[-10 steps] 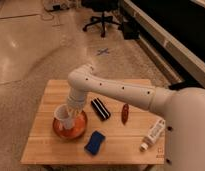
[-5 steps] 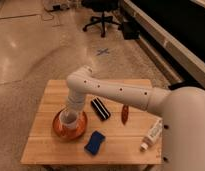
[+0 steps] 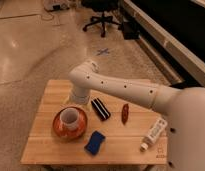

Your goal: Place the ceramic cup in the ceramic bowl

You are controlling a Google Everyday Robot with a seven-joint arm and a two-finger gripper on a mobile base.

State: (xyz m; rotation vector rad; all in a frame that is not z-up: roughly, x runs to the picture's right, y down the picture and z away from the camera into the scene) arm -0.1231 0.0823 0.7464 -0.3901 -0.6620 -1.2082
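Observation:
The white ceramic cup (image 3: 69, 117) stands upright inside the orange ceramic bowl (image 3: 58, 128) at the front left of the wooden table (image 3: 48, 95). Its whole rim shows. My gripper (image 3: 78, 100) hangs from the white arm just behind and above the cup, with its jaws apart and nothing between them.
A black striped packet (image 3: 100, 108) lies right of the bowl and a reddish-brown item (image 3: 125, 113) lies further right. A blue sponge (image 3: 95, 142) sits near the front edge. A white squeeze bottle (image 3: 152, 134) lies at the right. An office chair (image 3: 102, 20) stands beyond on the floor.
The gripper held the cup over the bowl; now the cup rests in the bowl and the gripper has drawn up and back from it.

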